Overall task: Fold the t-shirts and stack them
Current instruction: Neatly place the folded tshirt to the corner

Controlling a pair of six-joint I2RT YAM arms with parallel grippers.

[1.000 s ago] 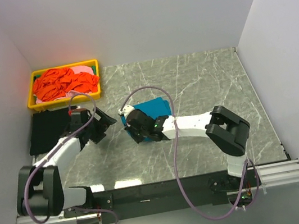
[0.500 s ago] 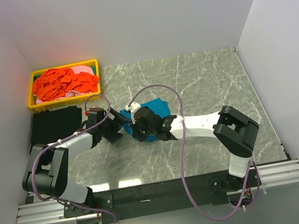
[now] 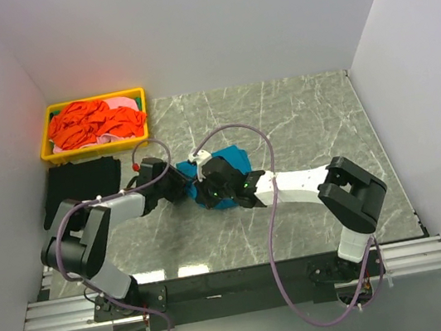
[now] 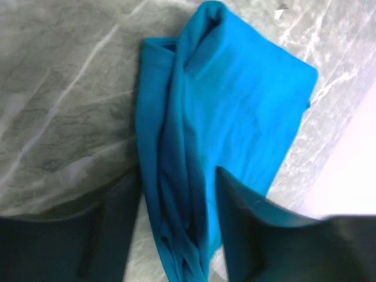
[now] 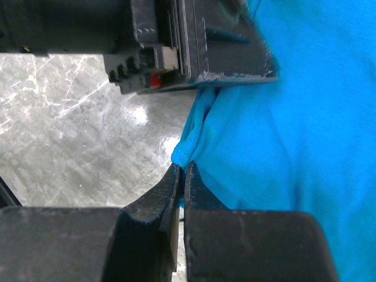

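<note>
A teal-blue t-shirt (image 3: pixel 234 161) lies partly folded in the middle of the table. My right gripper (image 5: pixel 182 167) is shut on the hem at the shirt's (image 5: pixel 294 117) near left corner. My left gripper (image 4: pixel 176 183) straddles the bunched left edge of the same shirt (image 4: pixel 247 106). Its fingers are still apart, and bare table shows between the left finger (image 4: pixel 120 223) and the cloth. In the top view the two grippers meet at that corner, the left gripper (image 3: pixel 182 190) right beside the right gripper (image 3: pixel 203 192). A black t-shirt (image 3: pixel 77 190) lies flat at the far left.
A yellow tray (image 3: pixel 92 99) at the back left holds orange-red t-shirts (image 3: pixel 88 123) with some pink cloth (image 3: pixel 120 104). White walls stand close on the left, back and right. The left gripper's body (image 5: pixel 194 41) looms directly ahead of the right wrist camera.
My left arm has swung right, away from the black shirt to the teal shirt's left edge, and its jaws have narrowed around the cloth. The right gripper kept its hold.
</note>
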